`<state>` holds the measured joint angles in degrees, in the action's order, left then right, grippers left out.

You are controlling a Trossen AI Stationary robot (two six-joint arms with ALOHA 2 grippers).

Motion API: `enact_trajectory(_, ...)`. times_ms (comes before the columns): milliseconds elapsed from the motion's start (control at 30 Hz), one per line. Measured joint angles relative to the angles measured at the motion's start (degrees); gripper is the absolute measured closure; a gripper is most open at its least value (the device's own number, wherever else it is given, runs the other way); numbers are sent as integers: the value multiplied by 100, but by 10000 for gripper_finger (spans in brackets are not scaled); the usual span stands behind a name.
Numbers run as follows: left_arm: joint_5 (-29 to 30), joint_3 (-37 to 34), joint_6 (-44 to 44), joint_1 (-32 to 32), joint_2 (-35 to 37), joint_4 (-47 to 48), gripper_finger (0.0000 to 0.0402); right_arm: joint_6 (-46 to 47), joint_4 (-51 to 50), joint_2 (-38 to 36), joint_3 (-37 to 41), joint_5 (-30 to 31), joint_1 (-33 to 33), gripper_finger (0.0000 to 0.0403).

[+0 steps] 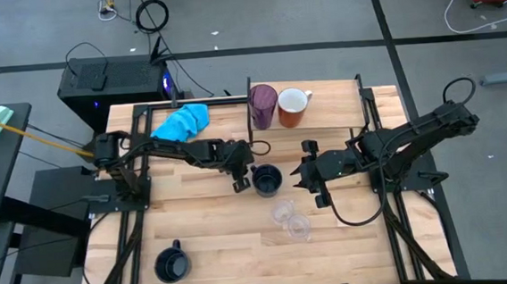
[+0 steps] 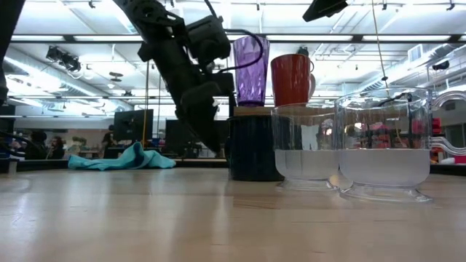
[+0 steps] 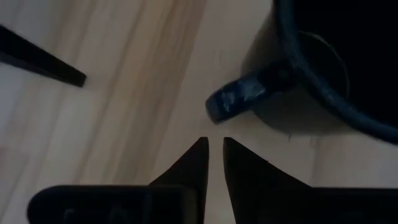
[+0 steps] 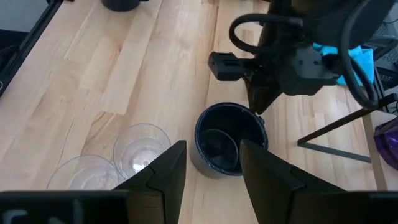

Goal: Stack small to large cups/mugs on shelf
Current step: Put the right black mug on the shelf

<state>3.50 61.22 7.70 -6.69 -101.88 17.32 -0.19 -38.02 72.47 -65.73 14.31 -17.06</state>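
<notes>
Nearest the front edge of the bench point(image 1: 207, 244), toward its left corner, one black mug point(image 1: 171, 263) stands alone with its handle pointing to the far edge. Farther in, a little right of the middle, we see two small clear plastic cups, the nearer cup point(image 1: 298, 227) and the farther cup point(image 1: 283, 213), upright and just beside each other.

Beyond them, about mid-bench, the second black mug point(image 1: 266, 180) stands upright and empty. The left pincer point(image 3: 214, 146) sits low on the mug's left side. Its fingers are drawn almost together, with only a thin slit between them and nothing in that slit. The mug's handle point(image 3: 245, 96) lies just ahead of the fingertips. On the mug's right side the right pincer point(image 1: 305, 176) hangs above the bench. Its fingers are spread, with nothing between them, and it is apart from the mug.

At the far edge stands the shelf point(image 1: 336, 100), a light board between thin dark uprights. On it the purple tumbler point(image 1: 263, 105) and the orange mug point(image 1: 293, 106) stand side by side, the tumbler to the left. A bright blue cloth point(image 1: 182, 122) lies crumpled near the far left corner.
</notes>
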Motion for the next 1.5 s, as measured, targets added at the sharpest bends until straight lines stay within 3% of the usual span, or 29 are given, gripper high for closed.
enact_trajectory(600, 95, -81, 82, -125, -55, -1660, 367, -44, -3, 0, -1, 0, 0, 245)
enact_trajectory(800, 88, -90, -92, -3, 129, -1705, 376, -166, 509, 0, 516, 0, 148, 245)
enact_trajectory(933, 93, -90, -239, 52, 493, -1537, 381, -197, 1005, 2, 979, -40, 430, 245)
enact_trajectory(1100, 56, -81, -105, 63, 911, -1078, 383, -133, 1750, 2, 1516, -515, 897, 245)
enact_trajectory(1500, -189, -88, 140, 478, 881, 509, 377, 146, 2359, 111, 2345, -560, 1566, 260)
